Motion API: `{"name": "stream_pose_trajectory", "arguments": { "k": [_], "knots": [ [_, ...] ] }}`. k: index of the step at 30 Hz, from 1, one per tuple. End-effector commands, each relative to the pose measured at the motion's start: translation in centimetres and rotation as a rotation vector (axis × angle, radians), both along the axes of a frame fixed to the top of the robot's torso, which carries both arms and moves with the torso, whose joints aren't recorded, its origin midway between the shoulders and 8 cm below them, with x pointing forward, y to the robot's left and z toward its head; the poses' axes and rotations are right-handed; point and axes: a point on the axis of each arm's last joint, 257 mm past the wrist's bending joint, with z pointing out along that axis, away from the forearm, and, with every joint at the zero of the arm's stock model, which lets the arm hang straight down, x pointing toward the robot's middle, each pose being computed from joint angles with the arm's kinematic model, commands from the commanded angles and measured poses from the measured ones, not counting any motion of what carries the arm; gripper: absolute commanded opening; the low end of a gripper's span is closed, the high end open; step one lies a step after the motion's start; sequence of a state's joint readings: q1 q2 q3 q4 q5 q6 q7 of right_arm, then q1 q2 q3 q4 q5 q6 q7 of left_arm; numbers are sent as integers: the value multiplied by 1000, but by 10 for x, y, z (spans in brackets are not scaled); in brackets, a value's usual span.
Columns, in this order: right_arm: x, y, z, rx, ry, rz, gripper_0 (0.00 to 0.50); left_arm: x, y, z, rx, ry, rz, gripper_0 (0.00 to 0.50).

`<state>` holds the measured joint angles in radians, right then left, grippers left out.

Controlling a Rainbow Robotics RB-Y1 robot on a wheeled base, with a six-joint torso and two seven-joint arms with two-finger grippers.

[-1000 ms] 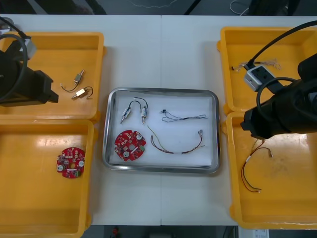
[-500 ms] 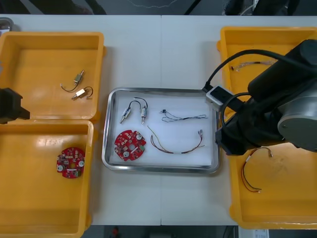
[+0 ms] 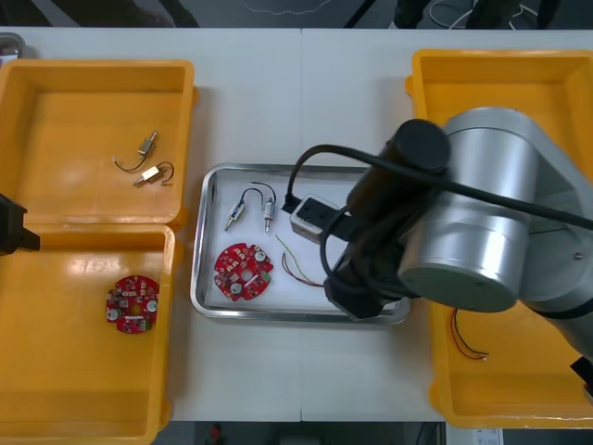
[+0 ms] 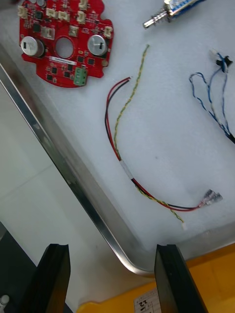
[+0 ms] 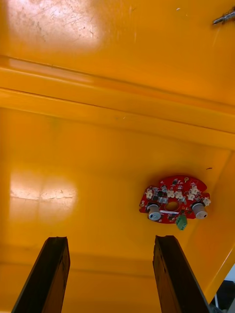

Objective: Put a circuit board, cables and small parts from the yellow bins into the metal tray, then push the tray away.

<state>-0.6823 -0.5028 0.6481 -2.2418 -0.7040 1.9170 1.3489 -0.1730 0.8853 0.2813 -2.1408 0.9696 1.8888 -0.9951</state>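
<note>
I've got a light, matte table [image 3: 306,102] | a thin seam [image 3: 301,93] runs from its far edge toward the middle | past the far edge I see dark floor [image 3: 213,11], a pale cord [image 3: 278,7] lying loose on it | light sits even across the tabletop

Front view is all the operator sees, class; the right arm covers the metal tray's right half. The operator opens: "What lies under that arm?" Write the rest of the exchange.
Observer: A twisted blue and white cable, on the metal tray's white inside, beside the red and yellow cable.
Operator: Is the right gripper open?
Observer: Yes, the right gripper is open and empty above the tray's near corner.
Operator: And the left?
Observer: The left gripper is open over a yellow bin with a circuit board lying in it.
</note>
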Motion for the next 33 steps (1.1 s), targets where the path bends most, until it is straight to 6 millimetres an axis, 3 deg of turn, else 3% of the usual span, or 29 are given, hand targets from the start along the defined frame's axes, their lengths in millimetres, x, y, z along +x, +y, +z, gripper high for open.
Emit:
{"name": "stream_pose_trajectory", "arguments": {
  "k": [1, 9, 18, 27, 33],
  "knots": [
    [-9, 36, -6, -64, -33, 119, 500, 0, 13, 15, 95, -58, -136, 500],
    [-16, 51, -38, -149, -75, 238, 500, -1, 10, 16, 103, -71, -181, 500],
    [-3, 64, -73, -206, -129, 343, 500, -1, 9, 16, 101, -71, -186, 500],
    [20, 56, -82, -272, -173, 357, 500, -1, 9, 16, 101, -71, -186, 500],
    [22, 52, -90, -304, -177, 375, 500, -1, 9, 16, 101, -71, -186, 500]
  ]
}}
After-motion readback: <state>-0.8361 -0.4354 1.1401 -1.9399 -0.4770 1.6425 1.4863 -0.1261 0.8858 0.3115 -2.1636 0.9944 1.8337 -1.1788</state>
